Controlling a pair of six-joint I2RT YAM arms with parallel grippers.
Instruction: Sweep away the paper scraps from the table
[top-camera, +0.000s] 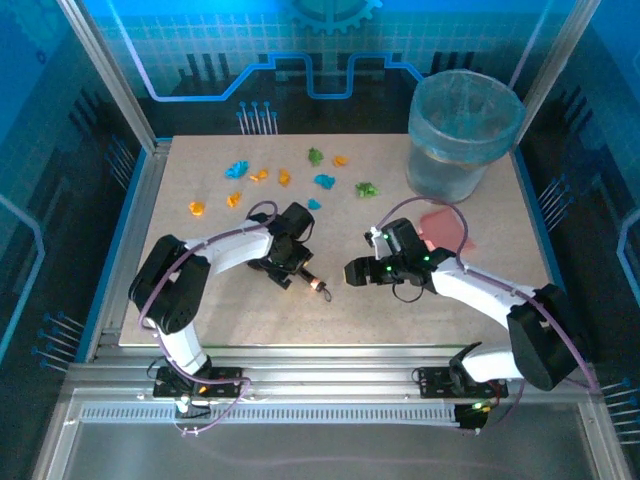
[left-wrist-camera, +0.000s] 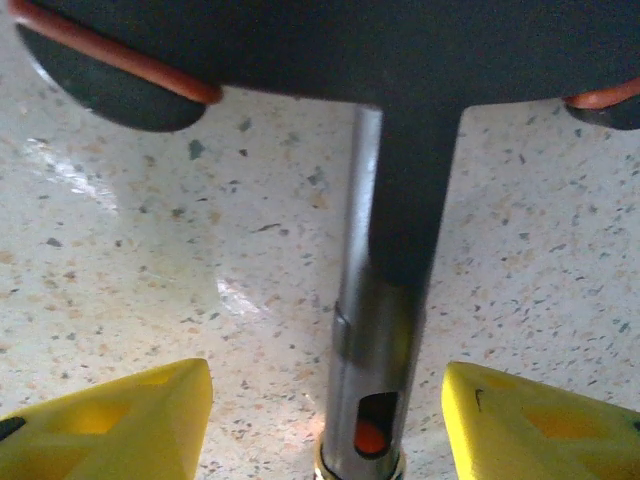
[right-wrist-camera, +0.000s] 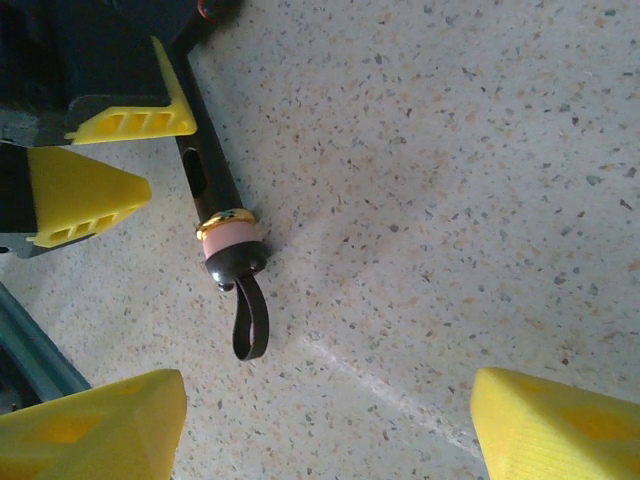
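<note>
Several paper scraps lie across the far part of the table (top-camera: 500, 290), among them blue (top-camera: 236, 168), orange (top-camera: 196, 208) and green (top-camera: 366, 188) ones. A dark metal handle (left-wrist-camera: 375, 330) with a pink band (right-wrist-camera: 226, 234) and a black loop (right-wrist-camera: 250, 320) lies flat on the table. My left gripper (left-wrist-camera: 327, 400) straddles this handle, open, with a gap on each side of it. From above, the left gripper (top-camera: 290, 262) sits over the handle's inner part. My right gripper (right-wrist-camera: 330, 410) hangs open over bare table just past the loop end, and from above this right gripper (top-camera: 352, 272) faces the left one.
A pink dustpan (top-camera: 445, 228) lies behind the right arm. A translucent blue bin (top-camera: 463, 130) stands at the far right corner. The metal frame (top-camera: 130, 220) runs along the table's edges.
</note>
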